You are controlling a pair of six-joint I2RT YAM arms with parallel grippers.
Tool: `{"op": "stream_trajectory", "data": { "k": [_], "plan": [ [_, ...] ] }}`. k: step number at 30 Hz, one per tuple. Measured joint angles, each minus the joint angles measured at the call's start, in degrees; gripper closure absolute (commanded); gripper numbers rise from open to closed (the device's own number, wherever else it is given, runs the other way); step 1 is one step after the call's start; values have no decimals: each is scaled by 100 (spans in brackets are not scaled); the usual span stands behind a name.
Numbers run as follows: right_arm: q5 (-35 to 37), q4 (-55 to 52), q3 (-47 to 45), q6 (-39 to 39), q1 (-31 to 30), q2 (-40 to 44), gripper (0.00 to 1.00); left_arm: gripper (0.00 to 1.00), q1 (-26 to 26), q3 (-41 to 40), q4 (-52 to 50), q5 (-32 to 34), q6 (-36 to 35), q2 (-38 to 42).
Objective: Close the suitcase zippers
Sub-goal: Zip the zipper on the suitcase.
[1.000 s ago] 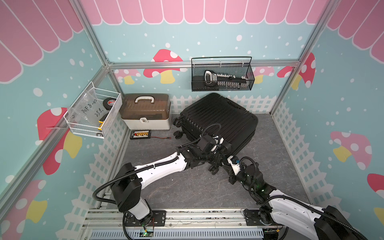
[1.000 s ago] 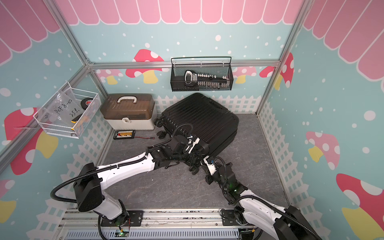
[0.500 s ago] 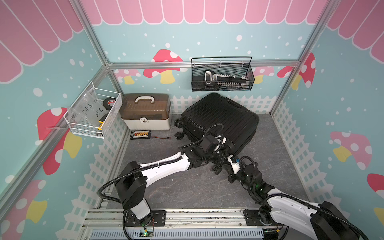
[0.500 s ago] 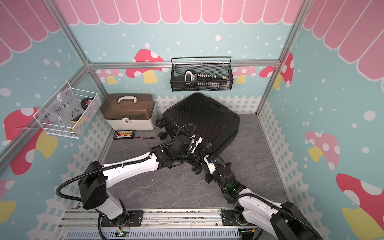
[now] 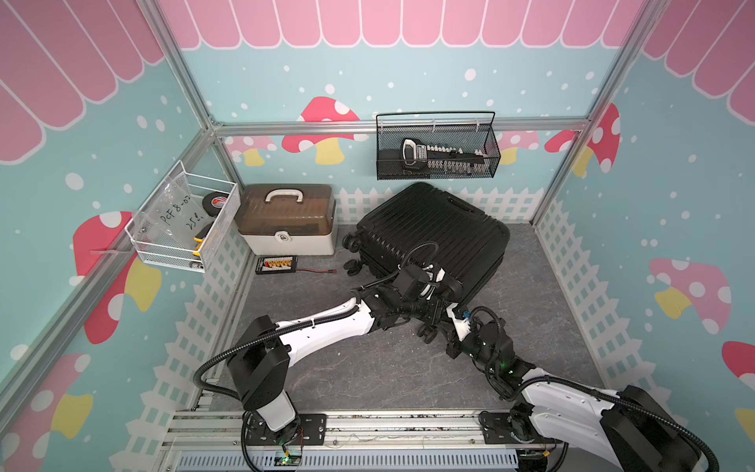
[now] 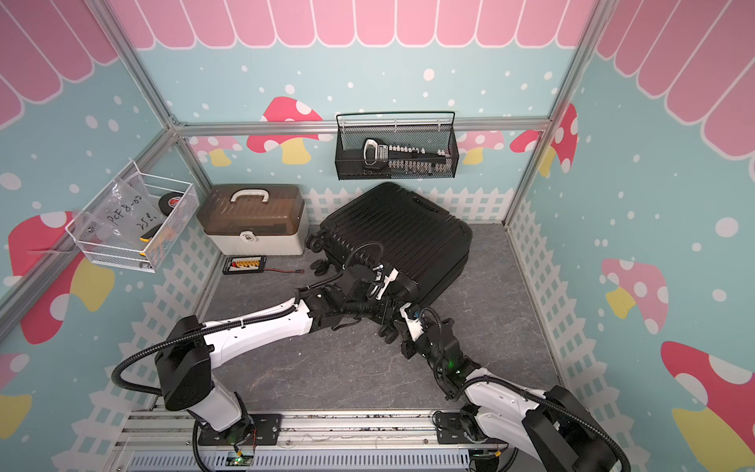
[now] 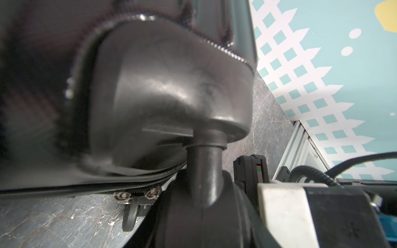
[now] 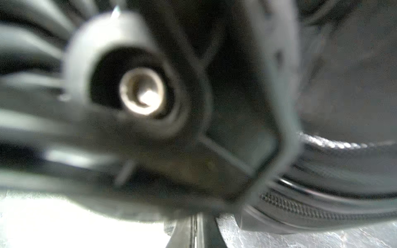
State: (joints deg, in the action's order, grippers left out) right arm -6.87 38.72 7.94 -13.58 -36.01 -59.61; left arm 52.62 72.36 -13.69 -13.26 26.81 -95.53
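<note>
Nearest us, at the bottom of both top views, the two arms leave their rail (image 5: 367,421) and reach over the grey floor (image 5: 367,367) toward the middle of the frame, meeting at the near corner of the suitcase (image 5: 441,233). The left gripper (image 5: 435,304) comes in from the lower left and sits against that corner, just above a wheel (image 5: 427,332). Its jaws are partly apart. The right gripper (image 5: 445,316) comes in from the lower right with its jaws together; we cannot make out whether anything is pinched between them. In the left wrist view the zippers (image 7: 137,190) run as a dark track under the wheel mount, with two silvery sliders (image 7: 122,196) close beside each other and a black pull (image 7: 129,214) hanging below them. The right wrist view is blurred. The suitcase lies flat at the centre of the frame, ribbed shell up, turned at an angle. To its left stands a brown-lidded box (image 5: 286,220) with a small connector board (image 5: 275,265) in front. A white wire basket (image 5: 220,220) hangs at left, and a black mesh basket (image 5: 388,139) on the back wall.
</note>
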Motion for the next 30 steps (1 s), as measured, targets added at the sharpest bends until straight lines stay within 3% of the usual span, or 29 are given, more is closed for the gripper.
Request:
{"op": "stream_trajectory", "data": {
  "k": [6, 7, 13, 16, 24, 30],
  "plan": [
    [74, 116, -2, -37, -4, -81, 100, 100, -33, 0, 81, -109, 37, -44],
    [101, 129, -7, -42, -4, -83, 100, 96, -39, 0, 101, -136, 44, -55],
    [455, 11, -129, -109, -87, 199, 100, 42, -4, -7, 153, -68, -184, -48],
    [704, -219, -229, -155, -129, 632, 100, 31, 31, -66, 356, 76, -649, 162],
    [1458, -1241, -420, -289, -199, 1773, 100, 24, -35, 313, 240, 315, -1751, 1147],
    [1764, -1681, -455, -350, -203, 2190, 100, 24, -1134, 474, -219, 407, -2162, 1346]
  ]
}}
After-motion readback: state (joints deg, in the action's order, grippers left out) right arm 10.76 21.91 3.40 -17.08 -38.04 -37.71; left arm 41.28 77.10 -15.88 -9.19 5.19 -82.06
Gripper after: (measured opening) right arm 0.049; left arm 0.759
